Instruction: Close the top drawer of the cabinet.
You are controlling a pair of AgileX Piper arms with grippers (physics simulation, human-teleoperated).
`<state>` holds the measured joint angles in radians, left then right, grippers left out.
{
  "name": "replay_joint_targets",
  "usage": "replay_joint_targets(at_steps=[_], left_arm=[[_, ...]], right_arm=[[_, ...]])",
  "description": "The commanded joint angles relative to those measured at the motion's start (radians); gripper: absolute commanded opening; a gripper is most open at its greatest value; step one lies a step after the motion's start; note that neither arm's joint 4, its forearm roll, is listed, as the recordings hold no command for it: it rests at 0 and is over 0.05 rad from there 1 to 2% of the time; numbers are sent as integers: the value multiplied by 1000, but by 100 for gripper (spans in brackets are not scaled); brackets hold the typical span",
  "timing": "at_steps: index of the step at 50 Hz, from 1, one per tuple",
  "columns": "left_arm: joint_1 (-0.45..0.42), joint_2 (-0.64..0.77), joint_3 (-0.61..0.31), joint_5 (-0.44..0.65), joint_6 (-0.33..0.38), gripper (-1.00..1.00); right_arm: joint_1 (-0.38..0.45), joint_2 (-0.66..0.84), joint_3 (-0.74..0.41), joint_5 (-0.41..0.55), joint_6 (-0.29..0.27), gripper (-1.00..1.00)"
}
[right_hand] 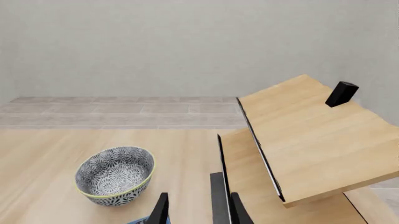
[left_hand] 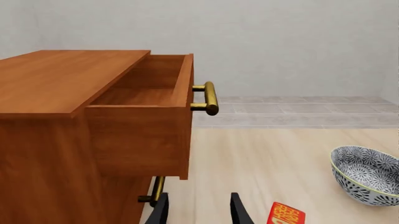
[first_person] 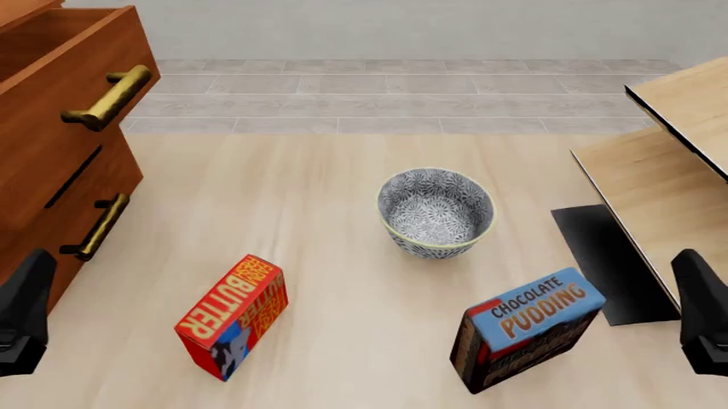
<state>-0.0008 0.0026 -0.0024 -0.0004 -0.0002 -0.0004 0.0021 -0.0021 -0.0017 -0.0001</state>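
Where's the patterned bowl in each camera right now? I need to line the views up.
Front view: the bowl sits mid-table, between the butter box and the pudding box.
Left wrist view: the bowl is at the frame edge, far from the open top drawer.
Right wrist view: the bowl stands beside the pale shelf unit.
Shared landmark: the bowl itself.

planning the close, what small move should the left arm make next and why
Probably swing the left gripper up and toward the front of the pulled-out reddish-brown wooden top drawer, near its brass bar handle. The drawer juts well out of the cabinet, and the open gripper sits low, touching nothing.
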Motion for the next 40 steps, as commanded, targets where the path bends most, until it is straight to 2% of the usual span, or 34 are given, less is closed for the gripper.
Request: replay_joint_targets(at_steps=[1, 13, 14, 18, 24, 28, 30, 36, 40], left_arm=[[-10, 0, -9, 2, 6, 100], [-6, 0, -25, 10, -2, 100], [-7, 0, -29, 12, -4, 100], [-11, -1, -42, 24, 1, 100], [-29, -1, -53, 25, 71, 100], [-42, -1, -63, 35, 71, 100], [-56, -1, -66, 34, 94, 100], [-69, 2, -68, 41, 129, 100], [-78, 0, -77, 49, 124, 100]], right_arm=[[0, 0, -7, -3, -1, 100], [-7, 7, -13, 13, 26, 100], [-27, 70, -10, -21, 14, 100], [-14, 62, -12, -14, 29, 100], [-9, 40, -6, 2, 24, 100], [-5, 16, -8, 18, 14, 100], [-6, 0, -10, 14, -4, 100], [3, 0, -17, 28, -5, 100], [1, 5, -14, 27, 1, 100]])
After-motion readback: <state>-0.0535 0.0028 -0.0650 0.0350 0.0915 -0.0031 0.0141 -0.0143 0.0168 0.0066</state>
